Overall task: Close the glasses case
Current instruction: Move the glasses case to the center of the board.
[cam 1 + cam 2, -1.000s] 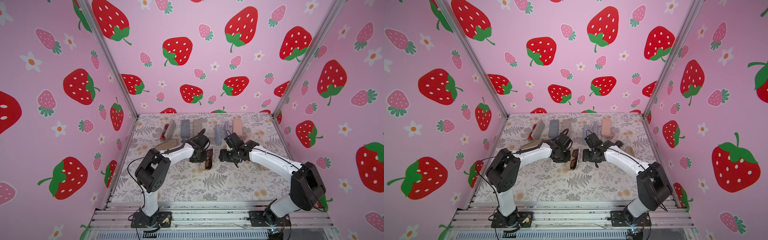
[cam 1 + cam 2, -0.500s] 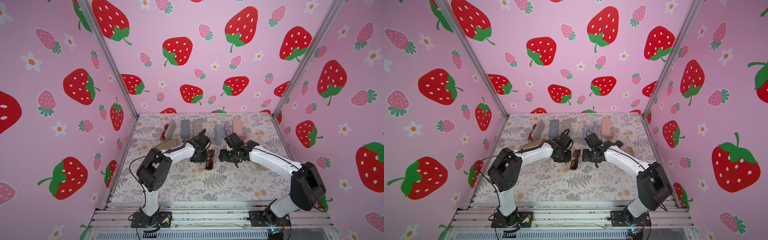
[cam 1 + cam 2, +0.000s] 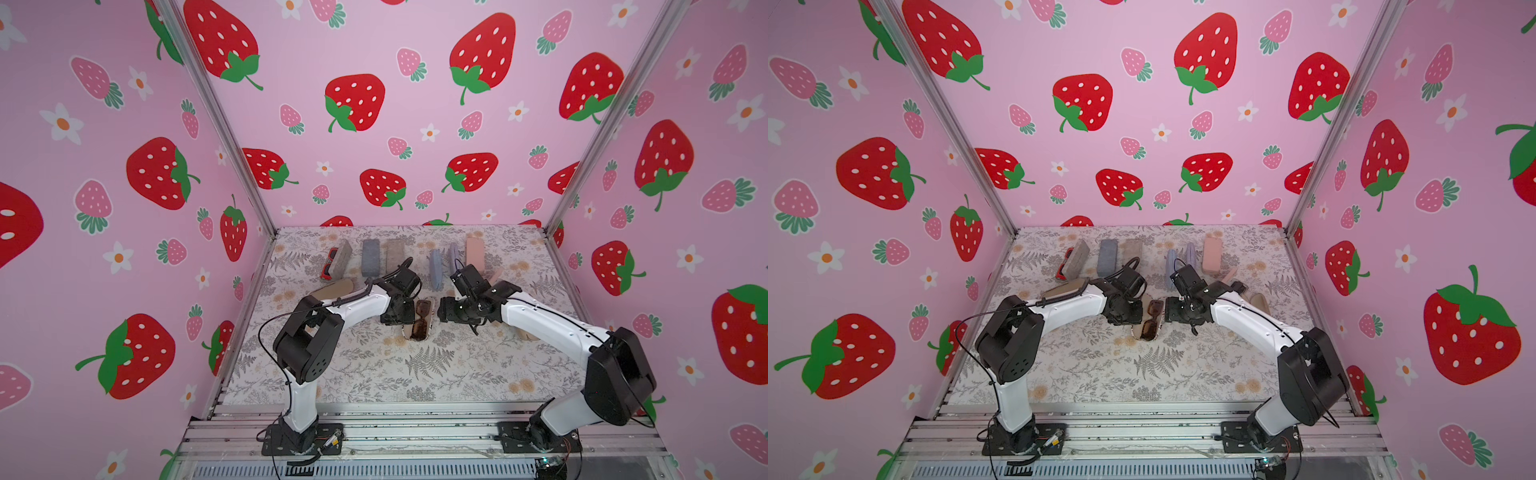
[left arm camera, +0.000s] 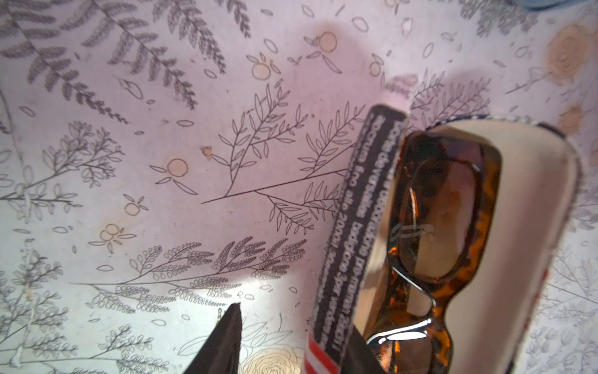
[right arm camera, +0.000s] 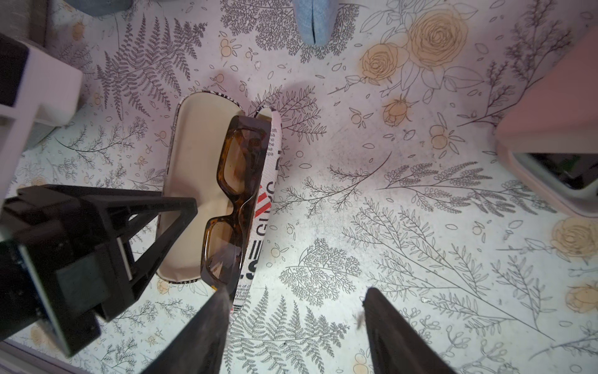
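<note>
The glasses case lies open mid-table in both top views, cream-lined, with a printed outside. Brown tortoiseshell sunglasses rest in one half of it. My left gripper is at the case's left side. In the left wrist view it stands open astride the case's dark printed wall, one finger outside and one inside beside the sunglasses. My right gripper hangs open just right of the case. Nothing lies between its fingertips, and one finger is close to the case's end.
Several closed cases line the back: grey, blue-grey, taupe, light blue, lavender, pink. Red sunglasses lie at the back left. A tan case lies under the left arm.
My left gripper's jaws have spread apart beside the case. Both arms have stayed nearly where they were, and the right gripper looks the same.
</note>
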